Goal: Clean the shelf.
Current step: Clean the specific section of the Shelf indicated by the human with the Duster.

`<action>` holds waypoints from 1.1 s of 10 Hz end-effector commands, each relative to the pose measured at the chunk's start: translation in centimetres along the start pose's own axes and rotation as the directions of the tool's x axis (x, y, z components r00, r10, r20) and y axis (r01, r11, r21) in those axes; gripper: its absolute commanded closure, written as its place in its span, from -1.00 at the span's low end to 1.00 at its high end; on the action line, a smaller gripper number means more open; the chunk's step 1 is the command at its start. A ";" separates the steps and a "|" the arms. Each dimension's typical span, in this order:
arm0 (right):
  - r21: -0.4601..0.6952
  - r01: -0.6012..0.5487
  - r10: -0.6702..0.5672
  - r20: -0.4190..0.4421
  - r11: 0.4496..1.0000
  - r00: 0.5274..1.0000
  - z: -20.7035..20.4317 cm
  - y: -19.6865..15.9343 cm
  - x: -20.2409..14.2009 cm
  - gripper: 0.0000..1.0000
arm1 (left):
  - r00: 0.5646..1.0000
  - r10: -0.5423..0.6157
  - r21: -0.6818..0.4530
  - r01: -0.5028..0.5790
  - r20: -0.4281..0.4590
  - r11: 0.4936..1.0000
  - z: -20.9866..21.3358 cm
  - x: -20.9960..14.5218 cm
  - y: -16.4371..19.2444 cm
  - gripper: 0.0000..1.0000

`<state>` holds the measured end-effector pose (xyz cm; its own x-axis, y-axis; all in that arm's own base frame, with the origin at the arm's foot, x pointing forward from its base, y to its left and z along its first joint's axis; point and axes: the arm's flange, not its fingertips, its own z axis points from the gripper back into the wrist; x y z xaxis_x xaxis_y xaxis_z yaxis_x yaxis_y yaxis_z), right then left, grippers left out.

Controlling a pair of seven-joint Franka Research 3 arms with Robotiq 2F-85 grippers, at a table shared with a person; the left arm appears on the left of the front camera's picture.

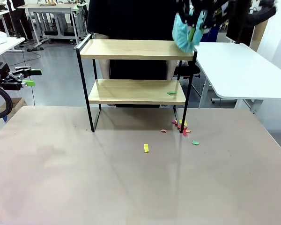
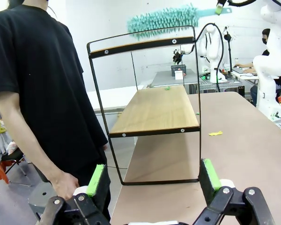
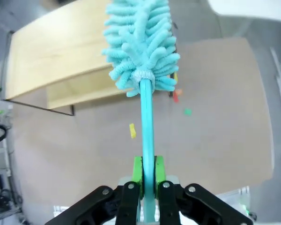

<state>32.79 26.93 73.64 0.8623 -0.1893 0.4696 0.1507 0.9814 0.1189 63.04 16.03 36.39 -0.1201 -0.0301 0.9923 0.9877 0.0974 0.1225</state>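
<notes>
Right gripper (image 3: 147,171), bottom centre of its wrist view, is clamped on the duster (image 3: 140,42) handle. The duster head sits over the shelf (image 1: 136,49) top board's right end, upper right of the front view. Left gripper (image 2: 152,177) jaws stand apart, empty. Top board appears clear; 1 green scrap (image 1: 172,93) lies on the lower board, so work is judged part done. Board under the duster head is hidden.

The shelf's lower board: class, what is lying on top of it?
One small green scrap lies near the right end of the lower board. In the right wrist view the top board covers most of the lower one, so little of its surface can be checked there.
</notes>
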 end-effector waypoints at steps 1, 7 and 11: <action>0.143 -0.123 0.115 0.060 0.982 0.992 0.6 -2.8 -0.8 0.74 | 1.000 -0.005 0.001 0.005 0.003 1.000 0.0 0.4 -0.2 -1.00; 0.567 -0.465 0.558 0.011 0.680 0.830 2.5 -4.6 -2.3 0.74 | 1.000 -0.005 0.001 0.005 0.003 1.000 0.0 0.4 -0.2 -1.00; 0.674 -0.588 0.801 -0.010 0.447 0.598 2.3 -5.6 -4.4 0.74 | 1.000 -0.005 0.001 0.005 0.003 1.000 0.0 0.4 -0.2 -1.00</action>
<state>26.74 23.38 72.61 0.6726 0.6266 0.3937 -0.7400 0.5667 0.3622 63.04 16.03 36.39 -0.1201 -0.0300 0.9923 0.9877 0.0975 0.1225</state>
